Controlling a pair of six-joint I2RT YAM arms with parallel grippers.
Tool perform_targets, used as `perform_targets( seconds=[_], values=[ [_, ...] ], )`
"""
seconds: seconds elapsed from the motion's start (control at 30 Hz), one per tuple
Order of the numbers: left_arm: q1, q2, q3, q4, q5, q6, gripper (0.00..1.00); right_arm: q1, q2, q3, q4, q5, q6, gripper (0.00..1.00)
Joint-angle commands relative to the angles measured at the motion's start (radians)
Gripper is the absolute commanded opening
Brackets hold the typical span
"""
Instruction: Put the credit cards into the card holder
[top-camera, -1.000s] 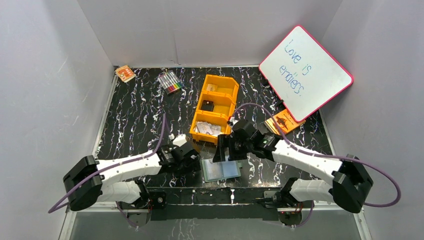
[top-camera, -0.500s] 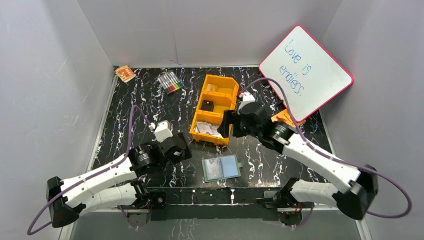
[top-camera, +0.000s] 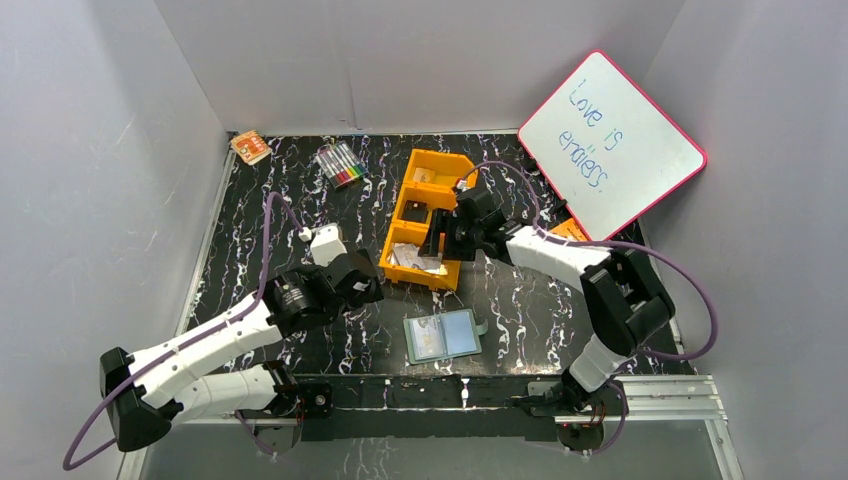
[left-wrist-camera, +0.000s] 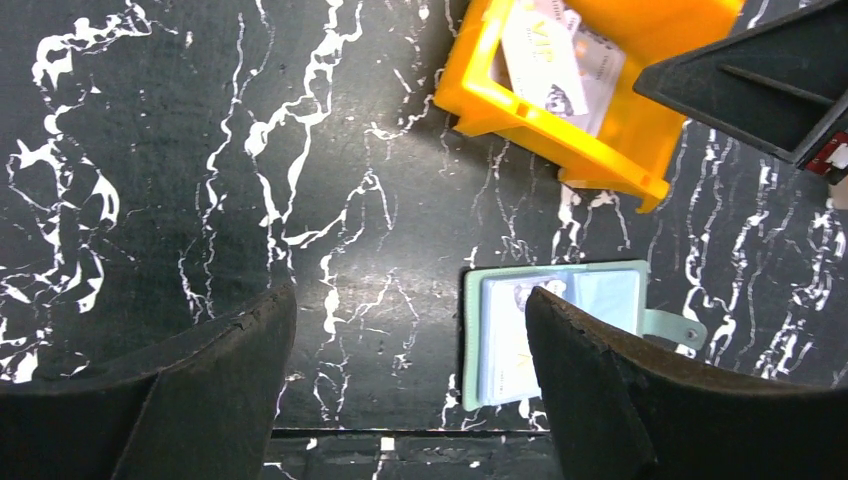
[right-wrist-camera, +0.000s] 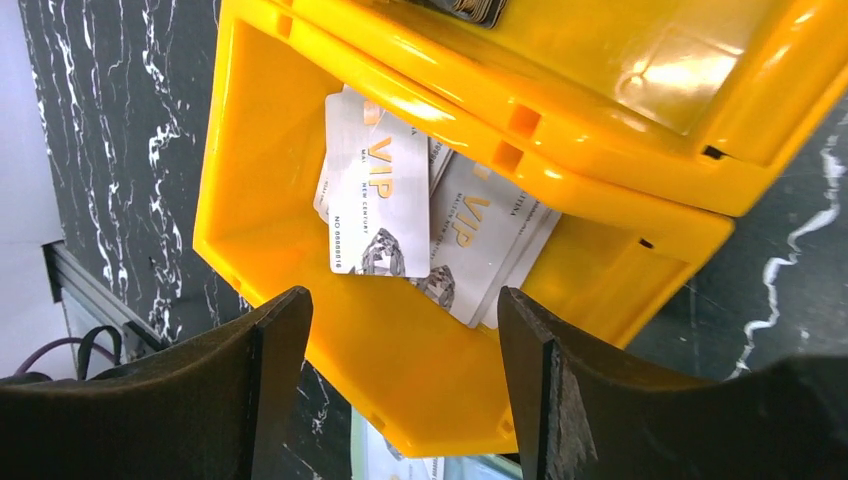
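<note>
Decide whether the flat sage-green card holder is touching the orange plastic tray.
Apart. The left wrist view shows bare black marbled tabletop between the sage-green card holder and the orange plastic tray.

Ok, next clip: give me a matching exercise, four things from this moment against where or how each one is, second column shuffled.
Column A
1. credit cards
2. card holder
3. whiteboard
4. left claw

Column B
a. lying open near the front edge of the table
b. propped at the back right
c. open and empty, over the dark marbled surface
d. in the nearest compartment of the orange tray

Pairs: 1-d, 2-a, 3-b, 4-c
</note>
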Motion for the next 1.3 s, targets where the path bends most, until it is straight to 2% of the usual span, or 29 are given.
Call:
perform_targets(
  seconds=[0.0, 0.17, 0.5, 0.6, 0.73, 0.87, 1.07, 1.27],
  values=[
    [0.040, -0.007, -0.025, 0.007, 0.016, 0.053, 0.82, 0.002, 0.037, 0.047, 0.093, -0.067, 0.057, 0.77],
    [0.059, 0.020, -0.028, 0.029, 0.035, 0.064, 0.82, 0.007, 0.116, 0.040, 0.152, -0.061, 0.110, 0.78],
    [0.064, 0.029, -0.069, 0.048, 0.069, 0.030, 0.81, 0.020, 0.225, 0.083, 0.116, -0.026, 0.117, 0.70],
    [0.065, 0.025, -0.071, 0.043, 0.069, 0.031, 0.81, 0.023, 0.247, 0.092, 0.104, -0.034, 0.111, 0.61],
    [0.069, 0.032, -0.065, 0.043, 0.069, 0.036, 0.81, 0.027, 0.255, 0.087, 0.114, -0.049, 0.110, 0.38],
    [0.074, 0.044, -0.060, 0.049, 0.073, 0.045, 0.81, 0.027, 0.237, 0.090, 0.112, -0.056, 0.094, 0.20],
    [0.085, 0.070, -0.057, 0.067, 0.085, 0.057, 0.81, 0.026, 0.172, 0.091, 0.076, -0.046, 0.053, 0.03],
    [0.102, 0.097, -0.044, 0.084, 0.093, 0.065, 0.81, 0.026, 0.110, 0.100, 0.056, -0.062, 0.025, 0.00]
  ],
)
